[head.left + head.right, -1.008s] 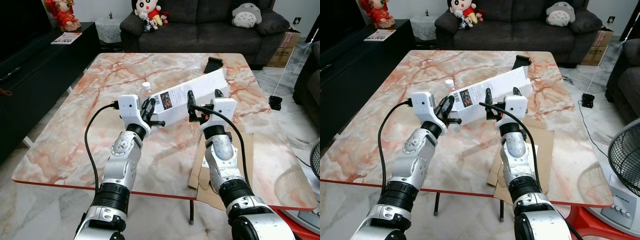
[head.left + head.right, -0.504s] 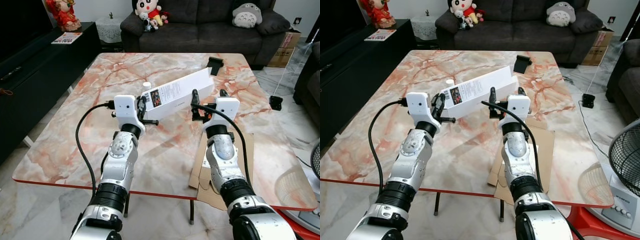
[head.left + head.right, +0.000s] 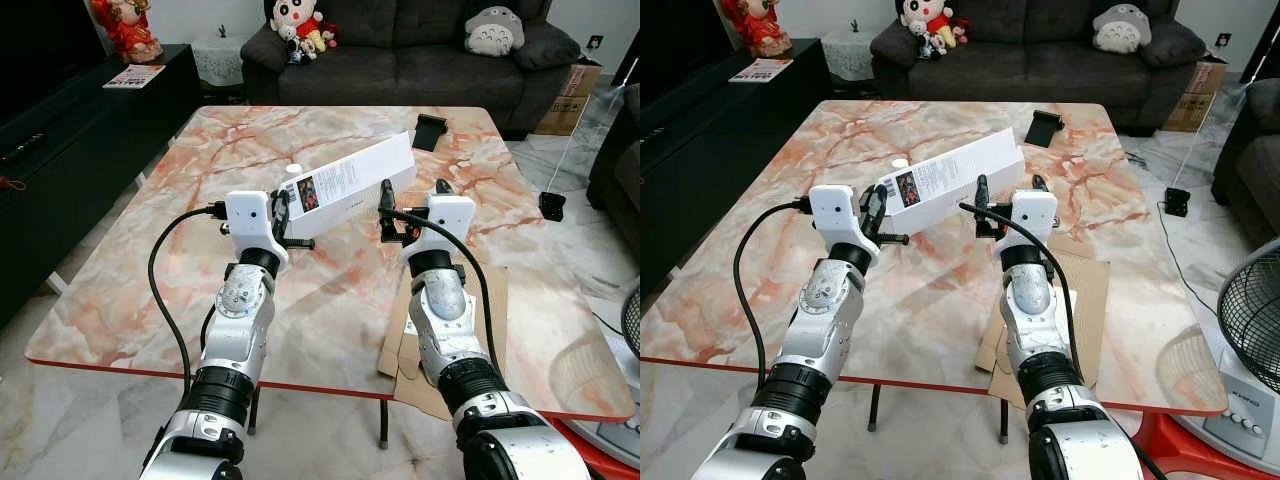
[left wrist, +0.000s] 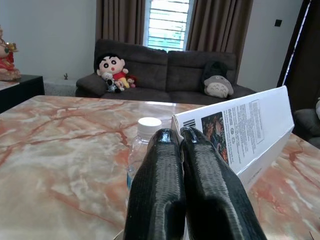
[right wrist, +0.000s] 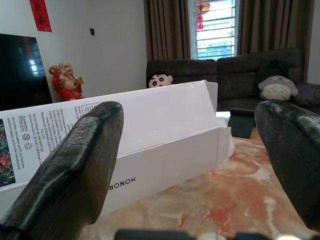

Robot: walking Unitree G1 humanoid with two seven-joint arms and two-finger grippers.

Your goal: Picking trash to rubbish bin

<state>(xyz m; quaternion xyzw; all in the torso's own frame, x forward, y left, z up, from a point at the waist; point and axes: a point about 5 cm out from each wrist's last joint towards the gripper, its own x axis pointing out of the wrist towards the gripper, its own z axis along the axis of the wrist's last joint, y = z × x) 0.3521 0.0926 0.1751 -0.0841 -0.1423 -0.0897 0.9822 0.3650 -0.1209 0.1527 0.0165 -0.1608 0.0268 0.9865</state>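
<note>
A long white box (image 3: pixel 352 178) with a printed label at one end is held slanted above the marble table (image 3: pixel 180 260). A clear bottle with a white cap (image 4: pixel 141 138) stands just behind the box's label end. My left gripper (image 3: pixel 284 203) hovers at that label end, its black fingers (image 4: pixel 170 185) pressed together and holding the box's edge. My right gripper (image 3: pixel 412 190) stands open on the near side of the box's other half. Its fingers (image 5: pixel 82 165) are spread wide, with the box (image 5: pixel 165 132) just beyond them.
A black phone stand (image 3: pixel 430 130) sits at the table's far right. Flattened cardboard (image 3: pixel 405 350) lies on the table under my right arm. A dark sofa (image 3: pixel 400 50) is beyond the table, a black TV cabinet (image 3: pixel 80 110) to the left, a fan (image 3: pixel 1252 330) to the right.
The white box has shifted left and a little farther away above the table. My left gripper moved left with its label end; the right gripper shifted slightly right.
</note>
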